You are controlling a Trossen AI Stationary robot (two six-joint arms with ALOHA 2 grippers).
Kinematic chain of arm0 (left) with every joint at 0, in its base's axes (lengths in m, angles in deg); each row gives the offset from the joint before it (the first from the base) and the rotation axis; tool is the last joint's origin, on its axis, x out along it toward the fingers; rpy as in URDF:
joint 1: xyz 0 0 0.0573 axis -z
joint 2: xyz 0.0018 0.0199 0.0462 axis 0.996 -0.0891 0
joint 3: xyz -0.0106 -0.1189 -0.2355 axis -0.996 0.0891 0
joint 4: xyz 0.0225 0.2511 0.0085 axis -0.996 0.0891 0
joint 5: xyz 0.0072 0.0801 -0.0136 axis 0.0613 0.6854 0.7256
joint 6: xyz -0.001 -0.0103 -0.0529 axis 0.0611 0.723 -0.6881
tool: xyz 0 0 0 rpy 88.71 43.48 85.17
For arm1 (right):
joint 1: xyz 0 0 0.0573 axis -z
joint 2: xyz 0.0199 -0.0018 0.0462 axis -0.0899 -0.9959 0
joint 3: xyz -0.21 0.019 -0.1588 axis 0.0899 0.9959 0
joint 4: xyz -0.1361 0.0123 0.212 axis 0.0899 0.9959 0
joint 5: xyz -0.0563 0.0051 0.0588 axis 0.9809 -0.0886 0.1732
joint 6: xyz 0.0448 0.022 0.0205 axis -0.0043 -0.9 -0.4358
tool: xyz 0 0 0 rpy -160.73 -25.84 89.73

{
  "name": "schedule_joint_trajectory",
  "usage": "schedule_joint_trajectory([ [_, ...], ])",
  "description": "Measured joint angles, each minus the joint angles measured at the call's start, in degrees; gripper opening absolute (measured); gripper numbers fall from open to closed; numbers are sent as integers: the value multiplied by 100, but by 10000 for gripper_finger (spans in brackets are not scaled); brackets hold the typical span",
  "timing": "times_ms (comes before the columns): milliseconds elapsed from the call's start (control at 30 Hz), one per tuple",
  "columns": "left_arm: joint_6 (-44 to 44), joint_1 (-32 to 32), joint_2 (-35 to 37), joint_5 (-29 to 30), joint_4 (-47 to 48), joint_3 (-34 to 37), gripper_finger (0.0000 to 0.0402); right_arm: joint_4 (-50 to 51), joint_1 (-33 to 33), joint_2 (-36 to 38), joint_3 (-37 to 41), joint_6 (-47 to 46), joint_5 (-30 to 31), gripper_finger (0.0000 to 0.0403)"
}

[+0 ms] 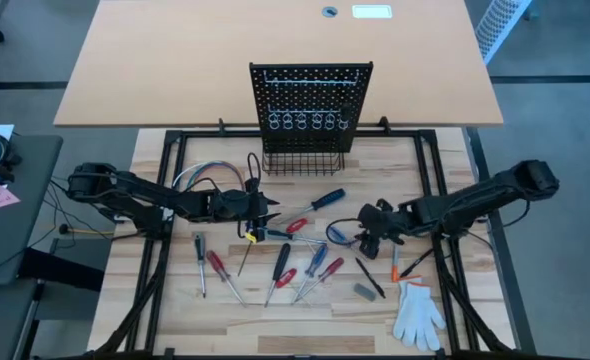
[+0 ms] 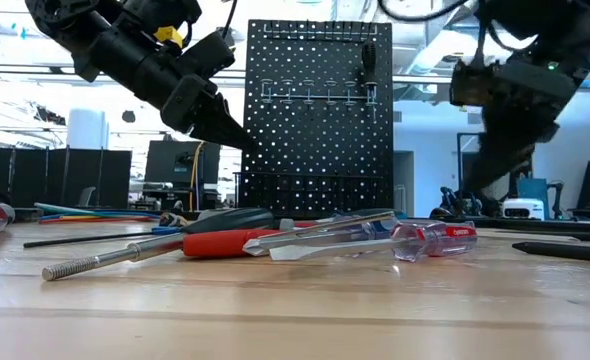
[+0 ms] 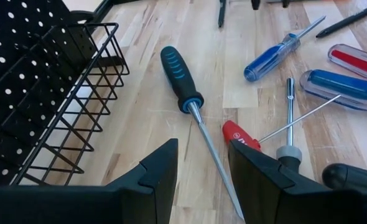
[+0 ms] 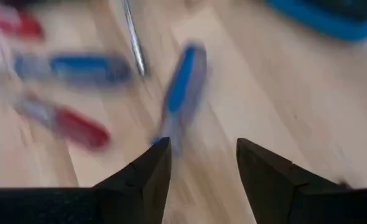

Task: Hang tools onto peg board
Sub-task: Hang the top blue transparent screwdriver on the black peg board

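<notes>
High view showed the tools [image 1: 275,262] scattered on the table [image 1: 445,322] below the peg board [image 1: 310,105], both grippers' jaws parted and empty. Left gripper [image 3: 202,180] straddled the black-handled screwdriver [image 3: 182,78] shaft and would best close squarely near the handle. Neighbouring screwdrivers crowded it; right gripper [image 4: 199,165] hovered over a blue one.

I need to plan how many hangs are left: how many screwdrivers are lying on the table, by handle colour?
Red handles: 4
Blue handles, counting the big blue-and-black one: 3
Black or dark handles: 3
Total: 10, going by the high view; the slim tools near the glove are not counted.
</notes>
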Motion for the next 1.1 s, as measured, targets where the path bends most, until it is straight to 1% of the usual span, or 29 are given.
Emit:
schedule_joint_trajectory([
  [67, 0, 0, 0, 0, -9, 0, 135, -263, 39, -152, 46, -176, 224, 187],
  [233, 0, 0, 0, 0, -25, 0, 135, -617, 172, -650, -109, -65, 201, 203],
  [367, 0, 0, 0, 0, -32, 0, 135, -599, 329, -1121, -318, 108, 15, 231],
  [433, 2, -2, 0, 0, -2, 0, 135, -639, 431, -1318, -450, 129, -249, 242],
  [500, 16, -2, 0, 0, -9, 0, 135, -626, 491, -1546, -592, 197, -387, 247],
  [567, 17, -2, 0, 0, -2, 0, 135, -633, 500, -1788, -729, 304, -394, 249],
  [733, 13, -2, 0, 0, -9, 0, 135, -578, 492, -2433, -1085, 570, -404, 249],
  [900, 13, -2, 0, -2, 0, 0, 135, -439, 491, -2813, -1300, 588, -396, 244],
  [1000, 11, -2, 0, -2, 1, 0, 135, -383, 493, -2883, -1340, 588, -390, 224],
  [1100, 13, -2, 0, -2, -1, 0, 135, -366, 506, -2855, -1333, 554, -393, 189],
])
